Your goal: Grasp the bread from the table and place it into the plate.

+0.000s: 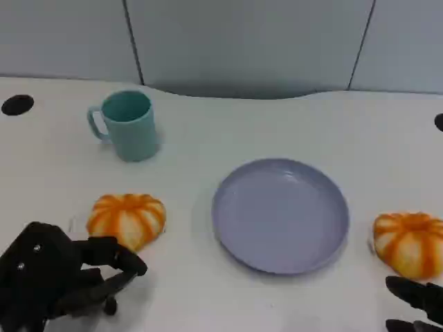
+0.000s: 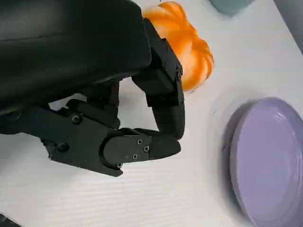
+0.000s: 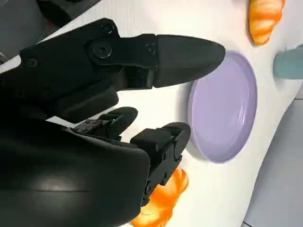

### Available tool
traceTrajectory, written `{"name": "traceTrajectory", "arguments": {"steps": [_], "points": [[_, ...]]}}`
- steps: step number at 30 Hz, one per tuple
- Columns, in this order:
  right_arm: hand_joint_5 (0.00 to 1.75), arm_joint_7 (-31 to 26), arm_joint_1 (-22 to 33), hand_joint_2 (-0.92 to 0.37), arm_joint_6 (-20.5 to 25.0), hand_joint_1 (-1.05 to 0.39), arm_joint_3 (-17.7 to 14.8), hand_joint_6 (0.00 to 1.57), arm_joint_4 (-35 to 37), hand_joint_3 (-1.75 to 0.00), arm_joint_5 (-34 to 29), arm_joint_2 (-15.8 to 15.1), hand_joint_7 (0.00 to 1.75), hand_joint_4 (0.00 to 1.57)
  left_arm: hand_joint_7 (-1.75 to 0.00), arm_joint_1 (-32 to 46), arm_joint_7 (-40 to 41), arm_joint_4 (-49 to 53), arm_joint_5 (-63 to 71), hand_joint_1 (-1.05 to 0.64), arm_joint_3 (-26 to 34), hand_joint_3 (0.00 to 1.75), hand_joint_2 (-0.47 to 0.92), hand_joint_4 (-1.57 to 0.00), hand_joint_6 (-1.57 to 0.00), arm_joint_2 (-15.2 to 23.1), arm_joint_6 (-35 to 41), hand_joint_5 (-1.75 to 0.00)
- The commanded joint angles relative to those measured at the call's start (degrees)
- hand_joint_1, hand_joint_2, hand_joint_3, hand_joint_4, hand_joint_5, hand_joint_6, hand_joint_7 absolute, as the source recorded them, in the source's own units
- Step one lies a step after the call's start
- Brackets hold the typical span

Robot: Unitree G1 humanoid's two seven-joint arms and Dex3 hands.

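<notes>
Scene: a humanoid robot's two black hands wait at the near edge of a white table (image 1: 208,297), an empty lilac plate (image 1: 280,214) between them.
Left hand: the left hand (image 1: 66,280) holds nothing; in its wrist view the fingers (image 2: 163,101) curl in until their tips nearly meet the thumb.
Right hand: the right hand (image 1: 419,304) also holds nothing, its fingers (image 3: 184,54) spread apart in its wrist view.
Bread, left: an orange-and-white pumpkin-shaped bun (image 1: 127,218) lies just beyond the left hand's fingertips, close but apparently not touching, with the plate farther off toward the robot's right.
Bread, right: a second pumpkin-shaped bun (image 1: 410,242) lies just ahead of the right hand, beside the plate's rim but apart from it.
Bystander: a teal mug (image 1: 128,124) stands well beyond the left bun, away from both hands.
Risk, grip: the left fingers look too closed to take the rounded bun; reaching as they are would likely shove it across the table rather than enclose it.
Risk, squeeze: the bun looks soft, and a hard close could crush it or let it slip out sideways.
Risk, delivery: a low carry could catch the plate's raised rim and slide the plate.
Risk, choice: with two buns on offer, both hands moving together could crowd each other over the plate.
</notes>
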Motion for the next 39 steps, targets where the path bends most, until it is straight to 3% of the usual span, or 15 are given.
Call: {"name": "traceTrajectory", "arguments": {"steps": [1, 19, 26, 28, 31, 33, 35, 37, 39], "points": [[0.0, 0.1, -0.1, -0.92, -0.6, -0.5, -0.7, 0.49, 0.6, -0.48, 0.3, -0.6, 0.0, 0.67, -1.05, -0.2, 0.0, 0.1, -0.2, -0.5, 0.4, 0.43, 0.92, -0.53, -0.63, 0.6, -0.3, -1.71], [0.0, 0.0, 0.3, -0.92, 0.1, -0.5, -0.5, 0.49, -0.3, -0.48, 0.3, -0.6, 0.0, 0.66, -1.07, 0.1, 0.4, -0.3, -0.2, -0.51, 0.6, 0.41, 0.92, -0.52, -0.62, 0.6, -0.1, -1.7], [0.0, -0.3, 0.3, -0.92, 0.4, -0.51, 0.2, 0.49, -0.6, -0.48, -0.1, -0.3, 0.0, 0.66, -1.22, 1.8, 4.0, 5.1, 1.4, -0.44, 2.9, 0.46, 0.92, -0.45, -0.49, -1.5, -25.4, -1.69], [0.0, -0.4, 0.0, -0.92, -0.1, -0.51, 0.4, 0.5, 0.0, -0.48, -0.3, -0.1, 0.01, 0.66, -1.1, 1.5, 8.9, 6.8, 8.0, -0.44, 2.2, 0.49, 0.92, -0.44, -0.46, 0.3, -34.5, -1.66], [0.0, -0.8, -0.4, -0.92, 0.5, -0.51, 0.8, 0.5, -0.2, -0.48, -0.7, 0.0, 0.01, 0.66, -0.73, 1.0, 18.7, 5.8, 23.2, -0.5, 0.9, 0.51, 0.92, -0.47, -0.48, 4.2, -40.6, -1.39], [0.0, -1.0, -0.5, -0.92, 1.5, -0.51, 1.0, 0.49, -0.8, -0.48, -0.8, 0.3, 0.0, 0.67, -0.37, 0.7, 23.6, 3.6, 31.7, -0.53, 0.2, 0.41, 0.92, -0.49, -0.56, 6.4, -40.8, -1.11], [0.0, -1.2, -0.6, -0.92, 1.4, -0.51, 1.2, 0.5, -0.7, -0.47, -0.8, 0.5, 0.0, 0.67, -0.19, -0.2, 27.8, 2.3, 40.0, -0.57, -1.1, 0.34, 0.92, -0.46, -0.58, 9.1, -40.7, -0.93], [0.01, -1.3, -0.7, -0.92, 0.8, -0.52, 1.5, 0.5, -0.3, -0.47, -0.9, 0.6, 0.01, 0.67, -0.09, -0.9, 28.0, 0.3, 45.1, -0.63, -2.0, 0.31, 0.92, -0.36, -0.54, 11.4, -38.8, -0.79], [0.0, -1.4, -0.7, -0.92, 0.7, -0.52, 1.7, 0.5, -0.3, -0.47, -1.1, 0.6, 0.0, 0.67, -0.02, -1.4, 24.8, -2.4, 47.5, -0.69, -2.5, 0.21, 0.92, -0.19, -0.42, 13.3, -35.9, -0.53]]}}
